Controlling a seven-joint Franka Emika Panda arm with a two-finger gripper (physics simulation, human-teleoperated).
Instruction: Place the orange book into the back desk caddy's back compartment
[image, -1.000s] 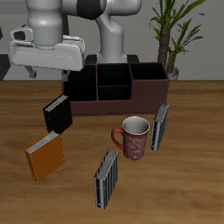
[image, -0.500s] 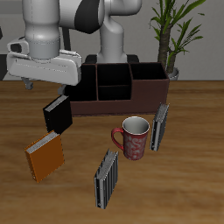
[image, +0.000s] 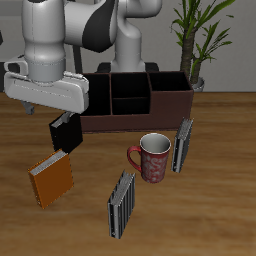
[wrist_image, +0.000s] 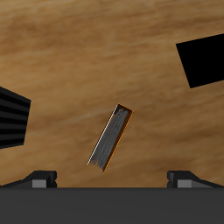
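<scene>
The orange book (image: 50, 180) stands tilted on the table near the front, beside the black book (image: 65, 132). In the wrist view it shows edge-on (wrist_image: 110, 137), with pale page edges, below the gripper. My gripper (image: 47, 112) hangs open and empty above the table, over the orange book. In the wrist view the gripper (wrist_image: 112, 179) has its fingertips (wrist_image: 41, 178) wide apart. The back desk caddy (image: 170, 112) is a dark reddish-brown box at the back. Its back compartment (image: 130, 85) is the rear small middle cell and looks empty.
A red patterned mug (image: 154, 157) stands mid-table. One grey striped book (image: 121, 204) stands near the front edge and shows in the wrist view (wrist_image: 10, 118); another (image: 183, 145) stands beside the mug. A potted plant (image: 195, 40) is behind the caddy.
The arm has moved forward and down, away from the caddy, so the gripper now hangs over the orange book. The books, mug and caddy have not moved.
</scene>
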